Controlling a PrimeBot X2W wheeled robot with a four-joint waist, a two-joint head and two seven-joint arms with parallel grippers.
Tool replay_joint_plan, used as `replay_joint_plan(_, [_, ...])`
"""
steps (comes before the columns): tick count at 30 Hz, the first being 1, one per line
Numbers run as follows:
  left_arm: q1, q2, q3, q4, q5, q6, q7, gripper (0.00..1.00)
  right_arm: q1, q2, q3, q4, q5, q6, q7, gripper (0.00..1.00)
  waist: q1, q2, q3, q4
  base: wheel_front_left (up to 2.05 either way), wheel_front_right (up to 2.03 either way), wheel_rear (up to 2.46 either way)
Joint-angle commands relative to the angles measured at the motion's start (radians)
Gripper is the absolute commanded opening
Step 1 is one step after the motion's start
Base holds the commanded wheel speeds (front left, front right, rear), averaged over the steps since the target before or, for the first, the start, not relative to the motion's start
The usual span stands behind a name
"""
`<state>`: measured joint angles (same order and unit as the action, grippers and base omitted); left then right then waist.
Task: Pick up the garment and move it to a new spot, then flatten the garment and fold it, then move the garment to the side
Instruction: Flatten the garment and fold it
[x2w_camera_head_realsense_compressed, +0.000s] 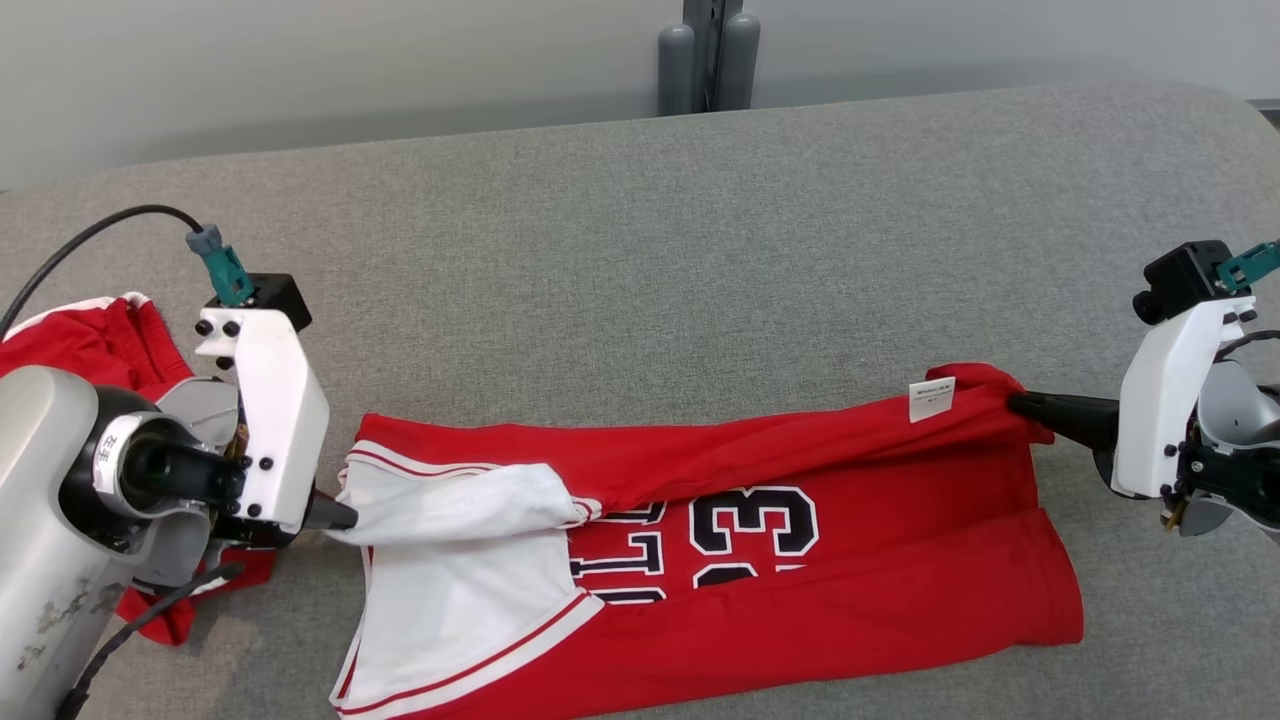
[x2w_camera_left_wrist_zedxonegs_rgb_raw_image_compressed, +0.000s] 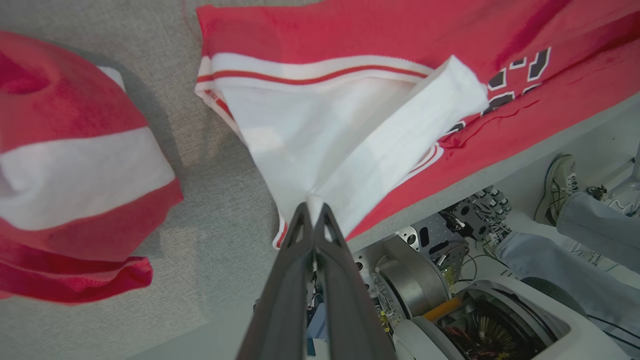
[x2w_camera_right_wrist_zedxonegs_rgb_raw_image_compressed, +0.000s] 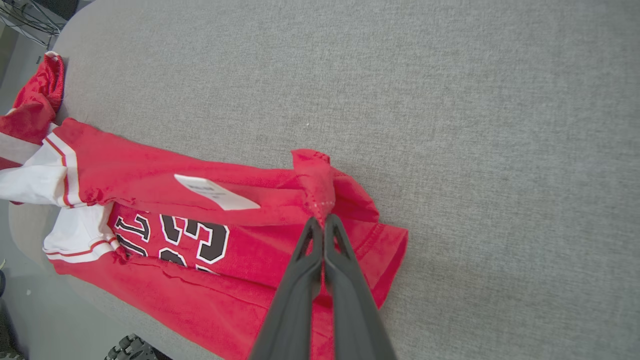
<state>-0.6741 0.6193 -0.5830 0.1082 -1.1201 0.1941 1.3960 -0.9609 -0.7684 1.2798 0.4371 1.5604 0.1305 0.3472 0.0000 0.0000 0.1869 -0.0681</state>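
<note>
The garment (x2w_camera_head_realsense_compressed: 860, 600) lies along the counter's (x2w_camera_head_realsense_compressed: 700, 250) near edge, its long axis running left to right between the two hands. The left hand (x2w_camera_head_realsense_compressed: 343, 517) pinches its white end, and the right hand (x2w_camera_head_realsense_compressed: 1015, 404) pinches its red hem.

Jersey (x2w_camera_head_realsense_compressed: 850, 590): soft matt red knit cloth with white panels, bearing a smooth papery label (x2w_camera_head_realsense_compressed: 931, 399); table cover (x2w_camera_head_realsense_compressed: 700, 250): coarse matt grey woven fabric; left gripper (x2w_camera_left_wrist_zedxonegs_rgb_raw_image_compressed: 312, 207) and right gripper (x2w_camera_right_wrist_zedxonegs_rgb_raw_image_compressed: 324, 222): matt dark plastic; wrist housing (x2w_camera_head_realsense_compressed: 270, 400): smooth white plastic.

jersey (x2w_camera_head_realsense_compressed: 850, 600): 1 | other red garment (x2w_camera_head_realsense_compressed: 90, 340): 1 | claws (x2w_camera_head_realsense_compressed: 345, 517) (x2w_camera_head_realsense_compressed: 1015, 404): 2 | table (x2w_camera_head_realsense_compressed: 700, 250): 1
</note>
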Motion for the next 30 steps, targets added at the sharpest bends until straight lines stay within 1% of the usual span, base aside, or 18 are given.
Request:
replay_joint_plan(1, [0.017,0.004,-0.001,-0.004,-0.005,0.006,0.004,0.0,-0.007,-0.004,0.0,-0.006,0.001,0.001,0.016,0.0,0.0,0.0,0.0,-0.001,0.0,0.0,0.0])
replay_joint_plan(8, [0.032,-0.004,-0.007,-0.018,-0.019,0.017,0.019,0.0,0.007,-0.003,0.001,-0.021,-0.029,0.001,0.058,0.0,0.0,0.0,0.01,-0.002,0.0,0.0,0.0])
replay_joint_plan(15, [0.046,-0.012,-0.011,-0.026,-0.032,0.02,0.028,0.0,0.007,-0.003,0.001,-0.014,-0.094,0.001,0.062,0.0,0.0,0.0,0.014,0.0,0.0,0.0,0.0])
replay_joint_plan(20, [0.056,-0.01,-0.018,-0.029,-0.032,0.025,0.035,0.0,0.014,0.002,0.001,-0.018,-0.097,0.001,0.08,0.0,0.0,0.0,0.014,-0.001,0.0,0.0,0.0])
replay_joint_plan(23, [0.059,-0.018,-0.014,-0.031,-0.044,0.027,0.037,0.0,0.019,0.005,0.001,-0.016,-0.103,0.001,0.09,0.0,0.0,0.0,0.013,-0.002,0.0,0.0,0.0])
replay_joint_plan(30, [0.072,-0.01,-0.021,-0.038,-0.048,0.029,0.047,0.0,0.028,0.002,0.001,-0.001,-0.11,0.001,0.106,0.0,0.0,0.0,0.009,-0.001,0.0,0.0,0.0])
